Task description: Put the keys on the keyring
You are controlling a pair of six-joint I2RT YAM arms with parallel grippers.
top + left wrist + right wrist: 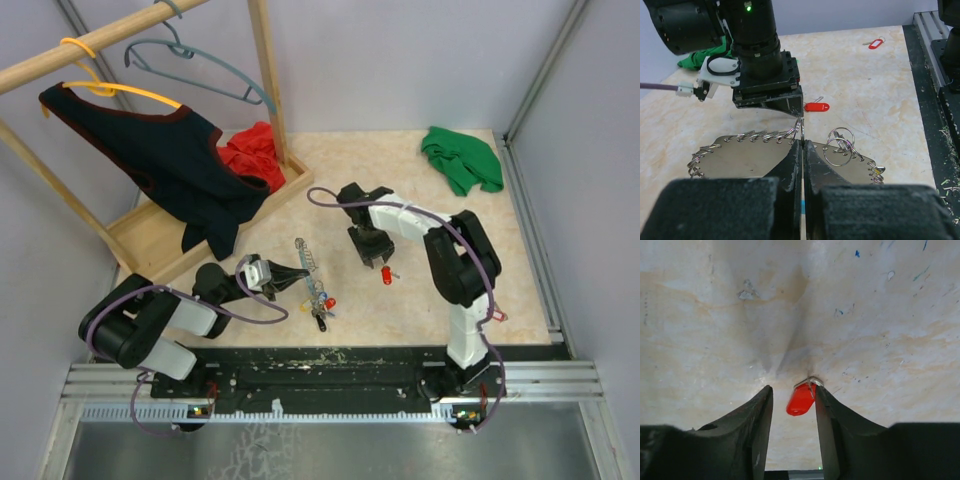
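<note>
Yr L tool [802, 143]: nearest item, fingers pressed together, clamped on keyring [747, 136] at a small ring; coil spreads to both sides of the tips. Yr R tool [793, 389]: jaws apart, pointing down at table [715, 315], straddling red key [801, 400]. Key lies flat on the table, nearer rt finger, near keyring but not on it. Green cloth [460, 158]: far rt corner.
</note>
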